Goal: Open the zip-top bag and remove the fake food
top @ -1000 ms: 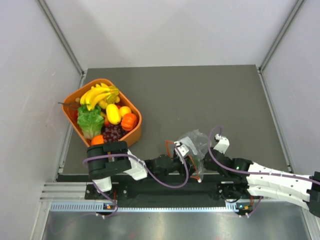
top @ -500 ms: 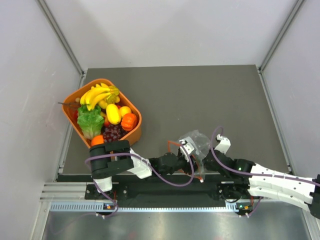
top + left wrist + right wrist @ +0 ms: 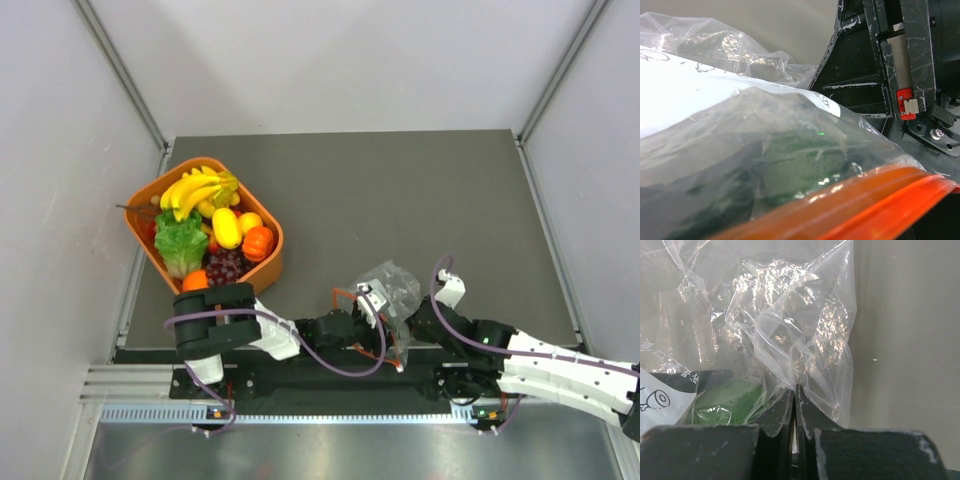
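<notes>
the zip-top bag (image 3: 790, 325) is stretched slightly wider than a moment ago, its film pinched by the right pincer (image 3: 794, 405) (the left pincer's (image 3: 372, 303) state cannot be told), so the bag is judged already open.

basket (image 3: 277, 245): left | zip-top bag (image 3: 393, 285): near edge, right of basket

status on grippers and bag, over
Right gripper shut on zip-top bag film. Left gripper against bag, jaws hidden. Green fake food inside. Orange basket well clear.
</notes>
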`<state>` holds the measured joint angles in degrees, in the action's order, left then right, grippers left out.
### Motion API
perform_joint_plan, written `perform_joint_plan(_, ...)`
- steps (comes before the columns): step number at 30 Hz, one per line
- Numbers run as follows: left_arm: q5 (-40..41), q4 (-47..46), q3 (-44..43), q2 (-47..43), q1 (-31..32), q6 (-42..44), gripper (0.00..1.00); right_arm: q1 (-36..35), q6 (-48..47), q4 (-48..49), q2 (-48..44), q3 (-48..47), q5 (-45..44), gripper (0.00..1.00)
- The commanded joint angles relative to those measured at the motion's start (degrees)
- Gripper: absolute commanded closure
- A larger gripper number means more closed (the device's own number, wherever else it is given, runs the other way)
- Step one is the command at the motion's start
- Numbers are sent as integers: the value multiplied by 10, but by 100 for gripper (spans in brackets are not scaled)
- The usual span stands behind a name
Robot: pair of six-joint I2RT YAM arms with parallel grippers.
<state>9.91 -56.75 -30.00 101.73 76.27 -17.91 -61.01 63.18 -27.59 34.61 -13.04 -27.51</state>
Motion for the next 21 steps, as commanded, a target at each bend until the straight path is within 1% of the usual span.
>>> perform_joint_plan(1,14,60,-4,7,7,-5,28,-9,6,-5,-4,-1,-9,100)
perform_joint_plan(3,15,66,-3,9,11,-6,29,-9,6,-9,-8,-1,-11,100)
perform_joint_plan(4,14,67,-2,8,12,-8,36,-9,7,-10,-10,-1,-11,100)
perform_joint_plan(5,13,69,-2,7,12,-8,45,-9,7,-11,-11,0,-11,100)
perform_joint_plan(7,11,76,-1,0,12,-10,69,-9,8,-10,-15,1,-12,100)
perform_joint_plan(8,6,78,2,-5,13,-11,86,-9,8,-10,-16,1,-13,100)
perform_joint_plan(10,-1,79,13,-27,14,-14,98,-9,8,-11,-17,-1,-19,100)
perform_joint_plan(11,-2,80,19,-36,15,-16,100,-9,7,-10,-16,-1,-23,100)
perform_joint_plan(14,5,102,42,-100,16,-23,100,-9,3,-11,-10,-8,-43,100)
perform_joint_plan(15,6,111,53,-139,16,-26,100,-9,-1,-10,-5,-14,-50,100)
perform_joint_plan(16,6,120,56,-158,16,-28,100,-9,-2,-11,-2,-18,-64,100)
perform_joint_plan(17,5,145,62,-191,16,-32,100,-9,-9,-11,8,-27,-71,100)
perform_joint_plan(19,2,174,64,-219,16,-35,100,-7,-12,-13,21,-37,-92,100)
perform_joint_plan(21,-4,232,62,-253,16,-41,100,-1,-25,-13,41,-53,-102,100)
